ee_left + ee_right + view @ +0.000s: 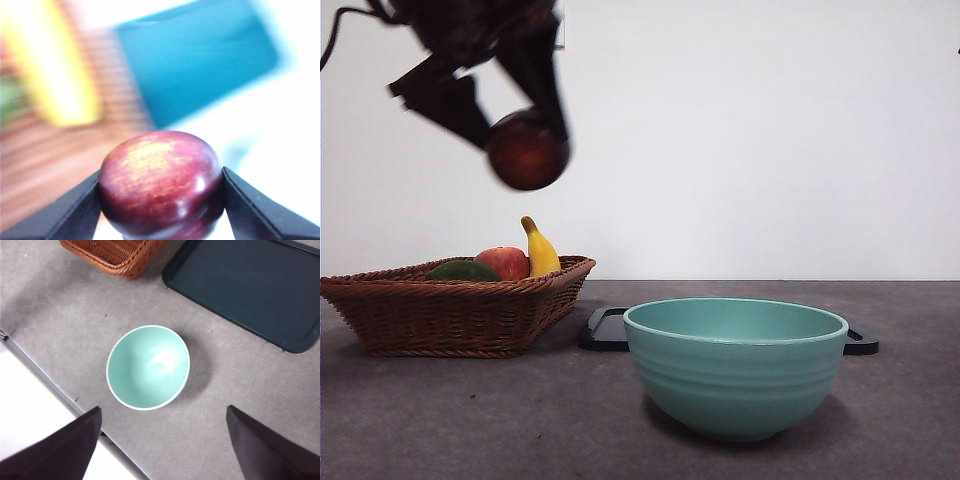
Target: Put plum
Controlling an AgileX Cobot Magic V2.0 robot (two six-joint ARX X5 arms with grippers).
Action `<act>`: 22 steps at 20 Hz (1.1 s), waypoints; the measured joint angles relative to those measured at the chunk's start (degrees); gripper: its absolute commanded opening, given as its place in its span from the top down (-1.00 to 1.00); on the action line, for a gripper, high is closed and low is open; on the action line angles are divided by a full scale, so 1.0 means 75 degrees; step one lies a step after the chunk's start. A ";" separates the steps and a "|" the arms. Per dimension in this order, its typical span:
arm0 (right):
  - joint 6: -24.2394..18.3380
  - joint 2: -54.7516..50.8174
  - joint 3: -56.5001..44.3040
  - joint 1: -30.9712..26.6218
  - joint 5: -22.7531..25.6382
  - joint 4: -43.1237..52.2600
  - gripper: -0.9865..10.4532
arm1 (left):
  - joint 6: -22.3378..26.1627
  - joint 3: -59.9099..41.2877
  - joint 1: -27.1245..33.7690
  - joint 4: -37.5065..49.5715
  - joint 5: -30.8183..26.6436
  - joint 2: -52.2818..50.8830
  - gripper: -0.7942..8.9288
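My left gripper (525, 135) is shut on the plum (527, 150), a glossy dark maroon fruit, and holds it high in the air above the wicker basket (450, 305). In the left wrist view the plum (160, 182) sits clamped between both black jaws, the scene behind it blurred. My right gripper (162, 440) is open and empty, high above the table, off to the side of the mint green bowl (148, 367), which stands near the table's front in the front view (735, 365).
The basket holds a red apple (503, 263), a banana (540, 250) and a dark green fruit (463, 271). A dark flat tray (250, 287) lies behind the bowl, to the right of the basket (112, 255). The table edge (55, 385) runs near the bowl.
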 measured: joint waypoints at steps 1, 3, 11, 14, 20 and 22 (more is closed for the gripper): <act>0.0003 0.0000 0.0000 0.0000 0.0000 0.0003 0.13 | -0.0003 0.0000 -0.0283 0.0003 0.0184 -0.0038 0.26; 0.0000 0.0000 0.0000 0.0000 0.0000 0.0003 0.13 | -0.0015 0.0000 -0.0906 0.0009 0.0315 -0.0017 0.26; 0.0003 0.0000 0.0000 0.0000 0.0000 0.0003 0.13 | 0.0181 0.0000 -0.2585 0.0525 0.0370 0.0903 0.26; 0.0003 0.0000 0.0000 -0.0003 0.0003 0.0003 0.13 | 0.0329 0.0000 -0.2850 0.0629 0.0358 0.1507 0.26; 0.0000 0.0000 0.0000 -0.0003 0.0003 0.0003 0.13 | 0.0749 0.0000 -0.3136 0.0866 -0.0248 0.2471 0.26; 0.0000 0.0000 0.0000 0.0000 0.0000 0.0003 0.13 | 0.0807 0.0000 -0.3185 0.0933 -0.0256 0.2664 0.26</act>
